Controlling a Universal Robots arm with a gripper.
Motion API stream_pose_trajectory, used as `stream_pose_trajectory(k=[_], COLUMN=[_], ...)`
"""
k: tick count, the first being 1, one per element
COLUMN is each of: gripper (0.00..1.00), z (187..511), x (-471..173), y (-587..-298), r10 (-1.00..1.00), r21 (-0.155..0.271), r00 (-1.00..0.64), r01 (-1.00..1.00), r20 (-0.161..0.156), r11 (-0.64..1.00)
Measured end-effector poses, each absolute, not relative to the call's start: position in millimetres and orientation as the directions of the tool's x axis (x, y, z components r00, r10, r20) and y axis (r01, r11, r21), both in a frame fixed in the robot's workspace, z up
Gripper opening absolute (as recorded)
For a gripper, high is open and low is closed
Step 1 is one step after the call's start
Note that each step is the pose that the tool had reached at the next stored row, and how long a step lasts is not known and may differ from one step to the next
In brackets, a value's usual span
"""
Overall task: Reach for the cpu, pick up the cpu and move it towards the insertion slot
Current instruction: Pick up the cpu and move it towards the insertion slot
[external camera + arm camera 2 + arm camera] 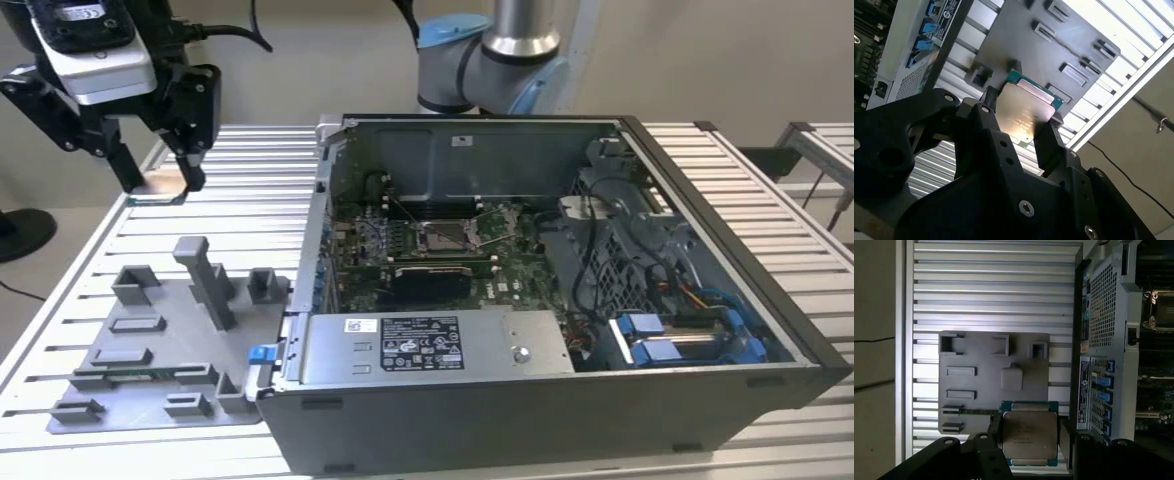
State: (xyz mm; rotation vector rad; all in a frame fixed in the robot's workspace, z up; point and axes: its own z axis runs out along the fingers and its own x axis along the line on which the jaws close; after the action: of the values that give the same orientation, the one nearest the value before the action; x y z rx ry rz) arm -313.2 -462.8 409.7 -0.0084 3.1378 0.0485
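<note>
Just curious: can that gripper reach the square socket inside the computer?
Probably yes: the gripper holds the cpu above the table, and the open-topped case leaves the insertion slot uncovered.

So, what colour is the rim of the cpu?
Green, around the cpu; clearest in the first wrist view.

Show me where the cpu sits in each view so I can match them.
Exterior view: the cpu is held in the gripper, above the table, towards the exterior view's left of the computer case.
First wrist view: the cpu, silver face showing, is gripped in front of the grey fixture plate.
Second wrist view: same grip on the cpu, same plate behind.
Shared landmark: the grey fixture plate.
</note>
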Motion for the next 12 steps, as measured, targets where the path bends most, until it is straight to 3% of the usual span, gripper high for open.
stream_pose_trajectory(k=[12], gripper=[0.0], z=[410], x=[-285], y=[-463], r10=[-0.005], r21=[0.031], r00=[-1.0], r01=[-0.005], r20=[-0.001], r11=[1.0])
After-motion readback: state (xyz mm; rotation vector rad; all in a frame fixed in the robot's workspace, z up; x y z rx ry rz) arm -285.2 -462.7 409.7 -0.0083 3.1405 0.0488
